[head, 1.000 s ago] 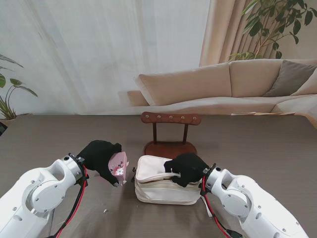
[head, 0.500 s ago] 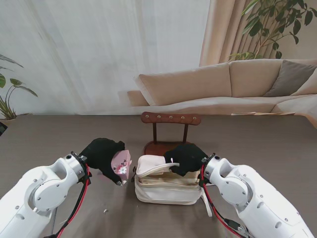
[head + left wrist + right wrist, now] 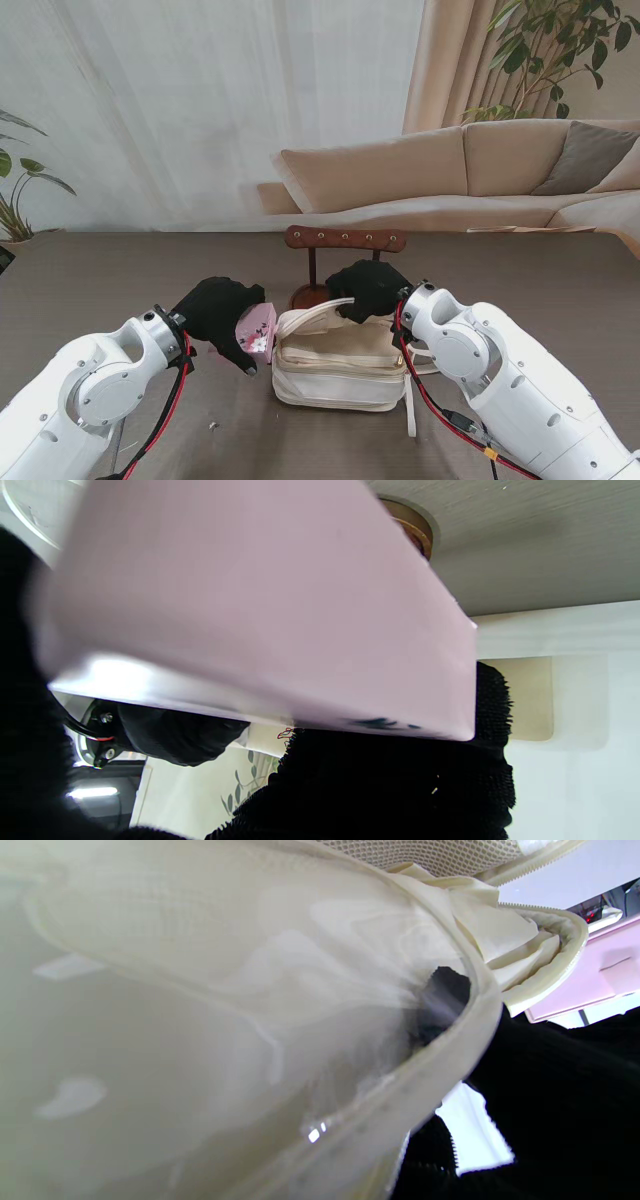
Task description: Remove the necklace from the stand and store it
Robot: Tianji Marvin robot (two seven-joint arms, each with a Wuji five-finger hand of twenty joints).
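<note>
Left hand (image 3: 222, 312) clasping pink box (image 3: 256, 331); right hand (image 3: 367, 288) gripping cream bag (image 3: 340, 365) flap, its mesh lining only wrist-visible.

It looks like a home living room. A long beige sofa (image 3: 470, 175) with a grey cushion (image 3: 590, 155) runs along the far right, sheer white curtains (image 3: 210, 110) cover the far wall, and leafy houseplants stand at far right (image 3: 560, 50) and far left (image 3: 20, 190) beyond the brown table (image 3: 100, 270).
</note>
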